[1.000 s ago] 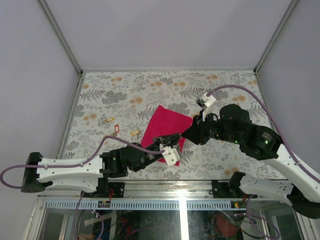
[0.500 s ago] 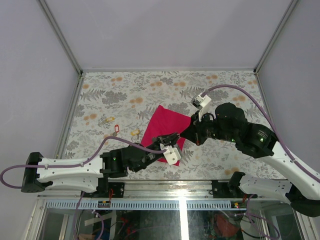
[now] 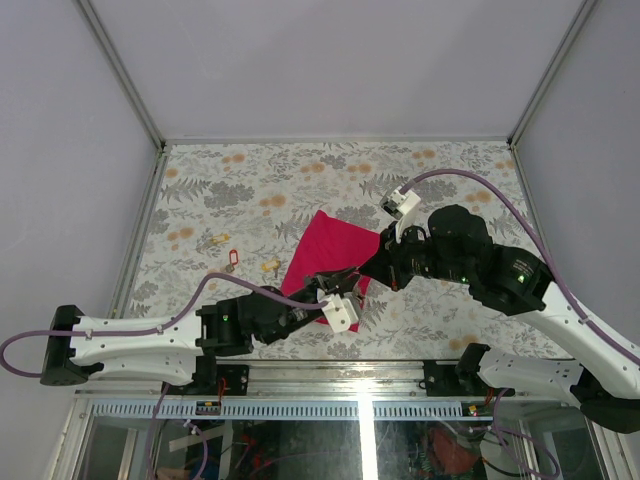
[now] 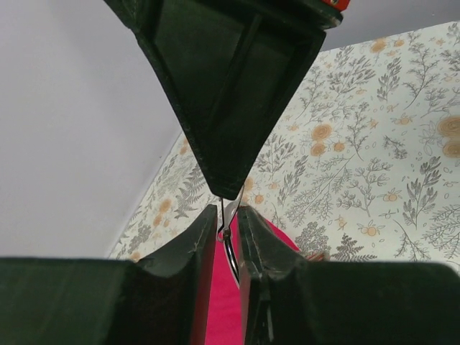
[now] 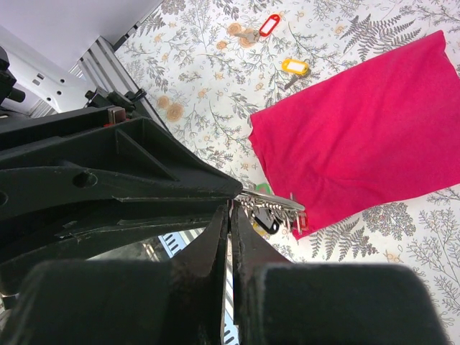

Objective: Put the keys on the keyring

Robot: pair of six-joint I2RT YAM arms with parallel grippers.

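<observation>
Setting: a floral-patterned tabletop point(image 3: 280, 180) seen from above, with two black-and-white robot arms reaching in from the near edge and meeting over a cloth.
Cloth: a magenta cloth point(image 5: 359, 129) lies flat near the middle of the tabletop, turned like a diamond in the top view.
Left gripper: the left gripper point(image 4: 228, 212) sits over the near corner of the cloth. Its jaws stand a narrow slit apart, and the thin silver wire of the ring runs up through that slit. The view is too tight to tell whether the jaws actually press on the wire.
Right gripper: the right gripper point(image 5: 230, 212) comes in from the other side, tip to tip with the left one. Its jaws are pressed fully together, and their point meets the top of the ring wire.
Keyring: the keyring point(image 5: 273, 208) is at the meeting point of the two grippers, at the near edge of the cloth. A row of small keys and green and black tags bunches along it.
Loose keys: the keys lie apart on the tabletop, left of the cloth. A yellow-tagged key point(image 5: 295, 66) is nearest the cloth, a red-tagged key point(image 5: 270, 24) lies beyond it, and another yellow-tagged key point(image 3: 208, 241) is farthest left.
</observation>
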